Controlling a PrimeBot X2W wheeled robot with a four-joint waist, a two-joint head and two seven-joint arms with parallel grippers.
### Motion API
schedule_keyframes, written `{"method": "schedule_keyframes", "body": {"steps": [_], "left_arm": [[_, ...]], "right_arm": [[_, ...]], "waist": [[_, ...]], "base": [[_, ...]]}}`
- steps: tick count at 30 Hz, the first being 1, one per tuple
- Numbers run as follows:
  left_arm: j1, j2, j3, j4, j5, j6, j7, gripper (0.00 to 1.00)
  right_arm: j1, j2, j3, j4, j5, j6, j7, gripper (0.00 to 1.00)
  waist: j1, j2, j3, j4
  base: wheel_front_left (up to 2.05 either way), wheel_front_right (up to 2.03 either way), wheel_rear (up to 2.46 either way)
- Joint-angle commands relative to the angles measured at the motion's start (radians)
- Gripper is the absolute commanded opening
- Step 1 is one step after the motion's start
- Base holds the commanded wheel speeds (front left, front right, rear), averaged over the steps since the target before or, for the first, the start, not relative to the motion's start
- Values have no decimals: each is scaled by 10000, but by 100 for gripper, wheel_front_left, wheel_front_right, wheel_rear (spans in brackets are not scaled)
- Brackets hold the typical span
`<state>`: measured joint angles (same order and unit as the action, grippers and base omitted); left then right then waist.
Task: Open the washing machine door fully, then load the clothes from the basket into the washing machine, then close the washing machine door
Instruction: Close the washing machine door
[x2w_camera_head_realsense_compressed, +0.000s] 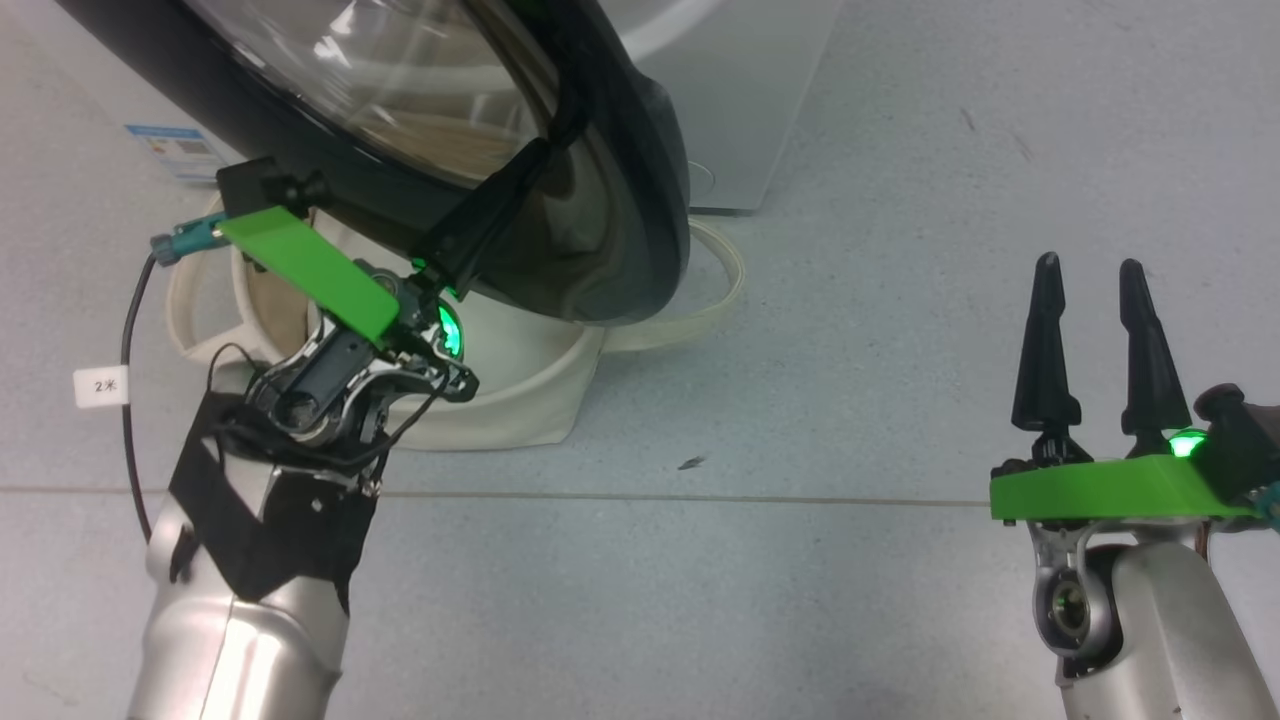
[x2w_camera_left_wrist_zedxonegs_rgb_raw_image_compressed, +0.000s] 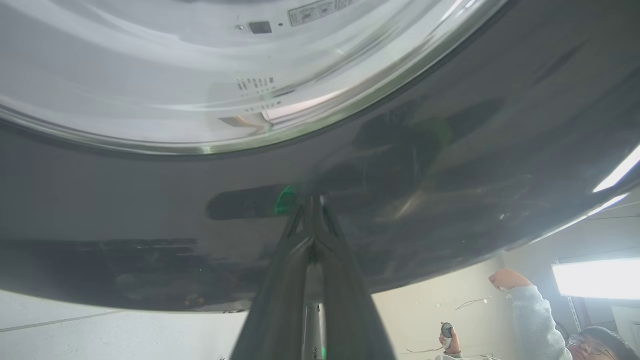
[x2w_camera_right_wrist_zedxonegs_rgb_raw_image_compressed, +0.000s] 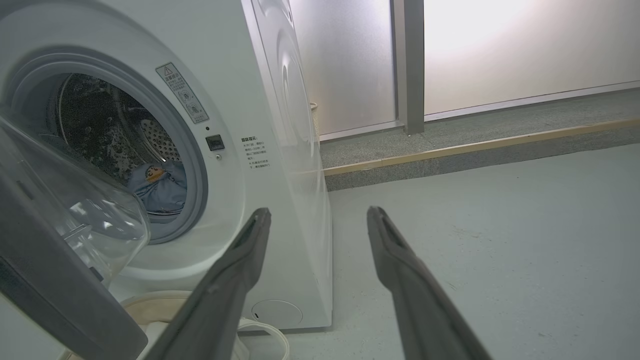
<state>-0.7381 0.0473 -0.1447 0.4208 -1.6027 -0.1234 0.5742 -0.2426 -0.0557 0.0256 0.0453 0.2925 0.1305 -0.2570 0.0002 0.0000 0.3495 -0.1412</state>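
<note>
Grey floor (x2w_camera_head_realsense_compressed: 800, 400) beside washing machine (x2w_camera_right_wrist_zedxonegs_rgb_raw_image_compressed: 280, 100): shut, empty left pincer (x2w_camera_left_wrist_zedxonegs_rgb_raw_image_compressed: 311, 199) has tips against black rim of part-open washing machine door (x2w_camera_head_realsense_compressed: 640, 180) dead ahead, far nearer than wide-open right pincer (x2w_camera_head_realsense_compressed: 1090, 265); clothes (x2w_camera_right_wrist_zedxonegs_rgb_raw_image_compressed: 160, 185) lie in drum.

Soft, even light falls on the pale grey floor (x2w_camera_head_realsense_compressed: 800, 400), shadows faint. The large round washing machine door (x2w_camera_head_realsense_compressed: 640, 200) gleams at its glossy black rim, white streaks glaring across its clear domed glass (x2w_camera_head_realsense_compressed: 380, 70). In the left wrist view that rim smears out of focus, and a ceiling light panel (x2w_camera_left_wrist_zedxonegs_rgb_raw_image_compressed: 595, 280) blows out white. In the right wrist view, backlit frosted wall panels (x2w_camera_right_wrist_zedxonegs_rgb_raw_image_compressed: 500, 45) burn out, the white box-shaped washing machine (x2w_camera_right_wrist_zedxonegs_rgb_raw_image_compressed: 280, 100) bows, and the right gripper's dark fingers (x2w_camera_right_wrist_zedxonegs_rgb_raw_image_compressed: 235, 280) blur.
</note>
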Motion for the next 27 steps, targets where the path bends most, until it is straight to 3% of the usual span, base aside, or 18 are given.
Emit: {"method": "schedule_keyframes", "body": {"steps": [1,4,7,10,13,15,17,19,24,26,27], "left_arm": [[-298,117,177,-294,128,-65,-95,0],[-162,194,123,-384,569,-69,-538,0],[312,575,-235,-551,1901,-70,-1574,0],[929,1195,-922,-484,4036,-71,-3284,0],[1459,1677,-1443,-100,6359,6,-5649,0],[1773,1873,-1774,183,7821,382,-7214,0],[2081,1877,-1946,383,8930,984,-8115,0],[2378,1758,-1814,274,9754,1573,-8328,0],[3437,1163,-514,-1868,12235,2746,-8355,1],[3976,830,-61,-2383,12804,2889,-8356,100],[4197,744,132,-2603,13113,2928,-8357,100]], "right_arm": [[-230,54,243,-372,54,2,-48,100],[-238,54,299,-392,60,2,-48,100],[-204,54,348,-411,58,2,-48,100],[-137,55,399,-388,2,2,-48,100],[-41,55,543,-388,-54,2,-48,100],[51,55,628,-394,-89,2,-48,100],[163,55,689,-404,-116,2,-48,100],[270,55,757,-443,-137,2,-48,100],[429,55,1034,-579,-164,2,-48,100],[494,55,1365,-521,-217,2,-48,100],[516,55,1550,-472,-278,2,-48,100]], "waist": [[-2,0,2,93],[-2,0,-61,268],[-2,0,-235,516],[-2,0,-505,846],[-2,0,-854,1209],[-2,0,-1100,1457],[-2,0,-1330,1711],[-2,0,-1497,1960],[-2,0,-1625,2462],[-2,0,-1668,2566],[-2,0,-1683,2593]], "base": [[0,0,0],[0,0,0],[0,0,0],[0,0,0],[0,0,0],[0,0,0],[0,0,0],[0,0,0],[0,0,0],[0,0,0],[0,0,0]]}}
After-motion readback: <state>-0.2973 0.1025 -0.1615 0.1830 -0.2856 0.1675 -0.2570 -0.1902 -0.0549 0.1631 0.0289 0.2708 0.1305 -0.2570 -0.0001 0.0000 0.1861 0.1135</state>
